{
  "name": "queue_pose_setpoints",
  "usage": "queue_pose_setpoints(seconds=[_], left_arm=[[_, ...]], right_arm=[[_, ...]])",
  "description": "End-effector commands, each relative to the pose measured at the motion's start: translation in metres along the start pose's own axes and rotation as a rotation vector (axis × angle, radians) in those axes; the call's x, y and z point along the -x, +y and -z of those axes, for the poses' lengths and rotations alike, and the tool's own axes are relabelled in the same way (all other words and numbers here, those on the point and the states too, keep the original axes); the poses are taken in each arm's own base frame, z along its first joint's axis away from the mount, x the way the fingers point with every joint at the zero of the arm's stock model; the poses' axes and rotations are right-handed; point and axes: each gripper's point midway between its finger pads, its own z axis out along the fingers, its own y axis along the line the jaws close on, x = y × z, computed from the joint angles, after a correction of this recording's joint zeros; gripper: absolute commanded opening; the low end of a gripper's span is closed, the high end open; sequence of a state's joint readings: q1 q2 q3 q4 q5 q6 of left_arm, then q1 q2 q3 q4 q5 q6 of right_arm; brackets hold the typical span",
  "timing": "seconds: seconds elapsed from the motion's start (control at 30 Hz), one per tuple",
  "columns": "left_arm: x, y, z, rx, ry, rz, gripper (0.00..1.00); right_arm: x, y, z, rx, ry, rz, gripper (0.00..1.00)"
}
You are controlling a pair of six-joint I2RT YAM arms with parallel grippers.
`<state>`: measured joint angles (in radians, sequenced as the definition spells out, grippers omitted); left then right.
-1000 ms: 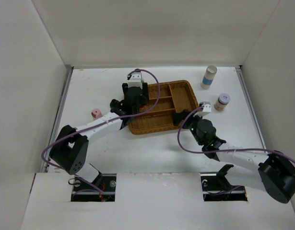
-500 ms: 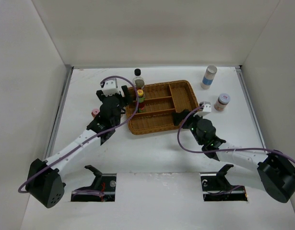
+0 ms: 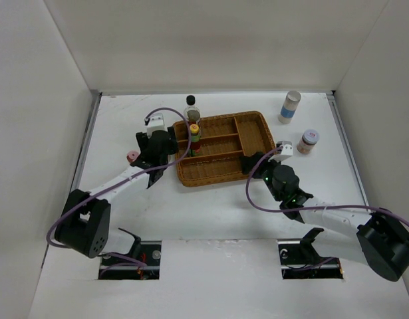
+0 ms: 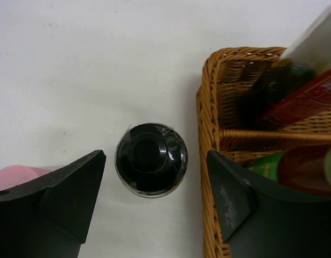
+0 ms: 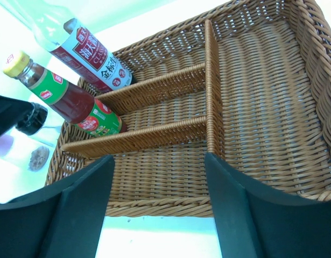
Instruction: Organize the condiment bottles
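Dark shaker (image 4: 150, 159) stands on the desk (image 4: 74, 64), just left of the tray (image 4: 211, 107). Left jaws have swung off the tray and now sit spread either side of the shaker, not gripping. Clear bottle (image 3: 191, 109) and red bottle (image 3: 195, 139) are in the tray's left end. Right jaws are spread and empty at the tray's near edge. Shaker looks next.

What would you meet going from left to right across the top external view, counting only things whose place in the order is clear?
pink jar → tray → white bottle → purple-lidded jar
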<state>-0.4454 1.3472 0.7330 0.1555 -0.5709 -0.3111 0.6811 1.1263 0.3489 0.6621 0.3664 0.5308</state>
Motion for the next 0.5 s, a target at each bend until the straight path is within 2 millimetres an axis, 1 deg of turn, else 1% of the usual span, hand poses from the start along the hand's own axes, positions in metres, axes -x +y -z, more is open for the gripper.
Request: queue_pose_setpoints(seconds=[0.0,0.07,0.17,0.23,0.33,0.37,0.43,0.47], left_arm=[[0.022,0.0,-0.01,0.007,-0.072,0.07,0.74],[0.016,-0.004,-0.014,-0.005,-0.059,0.067,0.74],[0.012,-0.007,-0.02,-0.005,-0.044,0.06,0.73],[0.011,-0.005,-0.023,0.003,-0.042,0.06,0.71],[0.003,-0.002,-0.029,0.016,-0.024,0.061,0.7],[0.001,-0.003,-0.03,0.015,-0.019,0.059,0.66],[0.003,-0.002,-0.029,0.012,-0.025,0.063,0.5],[0.007,-0.002,-0.026,0.01,-0.036,0.07,0.44]], right_arm=[[0.02,0.013,-0.003,0.031,-0.064,-0.026,0.78],[0.022,0.013,-0.003,0.03,-0.068,-0.022,0.81],[0.018,0.013,-0.004,0.033,-0.058,-0.028,0.81],[0.018,0.014,-0.004,0.034,-0.055,-0.025,0.81],[0.023,0.014,-0.002,0.033,-0.071,-0.024,0.82],[0.022,0.013,-0.002,0.033,-0.069,-0.029,0.82],[0.019,0.012,-0.003,0.031,-0.058,-0.032,0.82],[0.019,0.014,-0.003,0.036,-0.057,-0.029,0.82]])
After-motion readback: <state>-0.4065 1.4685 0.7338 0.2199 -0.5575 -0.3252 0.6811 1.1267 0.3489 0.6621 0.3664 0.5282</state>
